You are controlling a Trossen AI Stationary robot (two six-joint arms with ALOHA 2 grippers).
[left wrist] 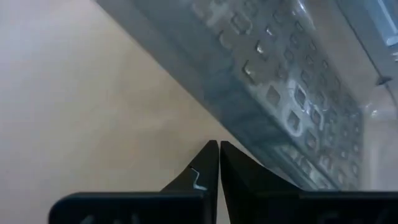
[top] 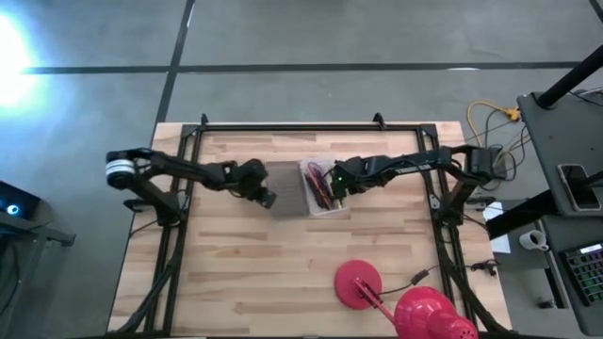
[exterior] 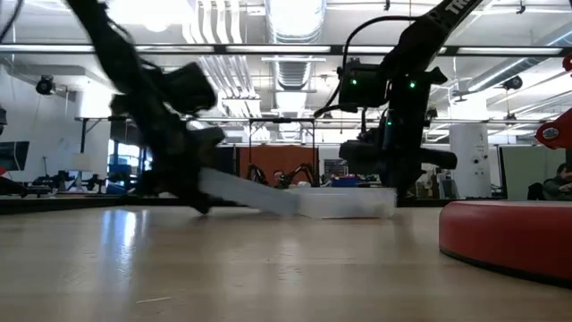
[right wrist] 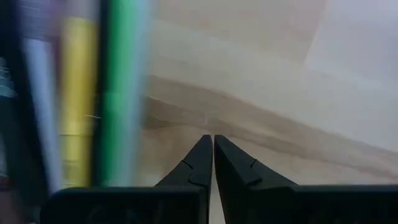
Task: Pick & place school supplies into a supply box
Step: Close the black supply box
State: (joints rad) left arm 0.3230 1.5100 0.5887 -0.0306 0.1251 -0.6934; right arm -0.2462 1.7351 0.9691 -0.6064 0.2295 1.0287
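The supply box point(top: 306, 193) lies open at the table's middle. Its clear tray point(exterior: 349, 204) rests flat, and its grey grid-textured lid point(top: 285, 188) slants up from the tray toward the table's left point(exterior: 250, 192). Several school supplies point(top: 320, 185) lie lengthwise in the tray, among them a green pen point(right wrist: 124, 87) and a yellow one point(right wrist: 78, 93). My left gripper point(top: 268, 198) is shut at the lid's raised left edge. My right gripper point(top: 336, 185) points down, shut and holding nothing, over the tray's right side beside the pens. My left gripper meets the lid's free long edge point(left wrist: 249, 146) with its shut fingertips point(left wrist: 219, 149), slanting down from the table's left. The lid stands tilted, this edge raised and its other edge at the tray. Whether the tips reach under the edge I cannot tell. My right gripper has its shut fingertips point(right wrist: 213, 142) low by the tray's right side. Whether they touch the tray cannot be told.
A red lamp lies at the near right, with its round base point(top: 358, 282) and its shade point(top: 429, 315). The base fills the low view's right point(exterior: 509, 237). Black frame rails point(top: 188, 160) run along the table's left, right and far sides. Bare wood lies near the box.
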